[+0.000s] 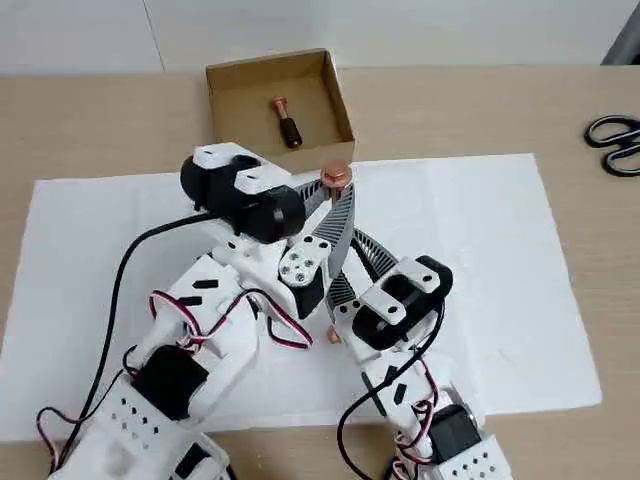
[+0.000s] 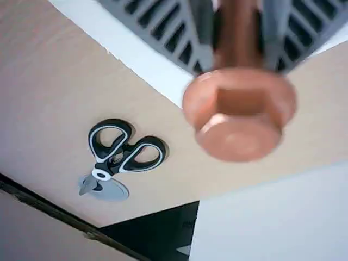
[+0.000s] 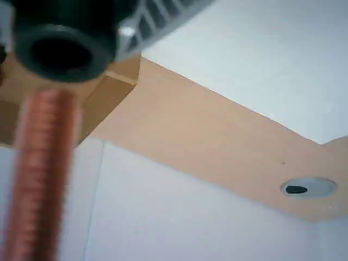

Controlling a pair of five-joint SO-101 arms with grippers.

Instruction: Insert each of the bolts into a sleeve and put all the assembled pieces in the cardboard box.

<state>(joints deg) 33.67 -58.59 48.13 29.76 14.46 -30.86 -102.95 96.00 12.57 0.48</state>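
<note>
From above, the copper hex-headed bolt [image 1: 336, 176] hangs just short of the open brown cardboard box [image 1: 225, 85], whose near rim leaves little room. One finished piece [image 1: 287, 122] lies inside.

At the left wrist, the left gripper [image 2: 239, 30] is clamped on the bolt's shaft.

At the right wrist, the right gripper [image 3: 92, 22] pinches the black tubular sleeve [image 3: 64, 48], with the thread just beside its empty mouth. Insertion seems in hand and calls for alignment first. The white sheet [image 3: 190, 217] lies open alongside.

Nothing legible here.
The cardboard box [image 1: 225, 85] shows bare brown walls, the white sheet [image 1: 480, 250] in front of it is unprinted, and the scissors [image 1: 615, 143] to its right carry no readable mark.
</note>
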